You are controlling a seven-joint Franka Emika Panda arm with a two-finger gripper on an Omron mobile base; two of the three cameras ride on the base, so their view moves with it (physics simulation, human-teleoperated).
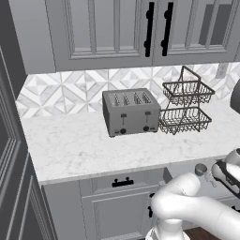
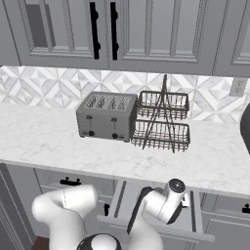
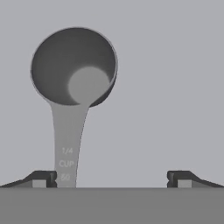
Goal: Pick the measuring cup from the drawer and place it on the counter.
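The measuring cup [image 3: 74,65] lies flat on the pale floor of the open drawer [image 3: 170,87], its bowl facing up. Its long handle, marked "1/4 CUP", runs down toward me. My gripper [image 3: 111,179] hangs open above it, and the handle's end sits just inside the left fingertip [image 3: 41,179], with a wide gap to the right one. In the left base view the cup [image 1: 200,168] shows in the pulled-out drawer [image 1: 185,165] under the white marble counter [image 1: 84,145], with my wrist close beside it. In the right base view my hand covers the drawer [image 2: 122,197].
A grey toaster [image 1: 131,112] and a two-tier wire basket [image 1: 185,108] stand at the back of the counter. A dark appliance [image 1: 236,96] sits at the right edge. Wall cabinets hang above. A closed drawer with a black handle [image 1: 123,183] lies to the left.
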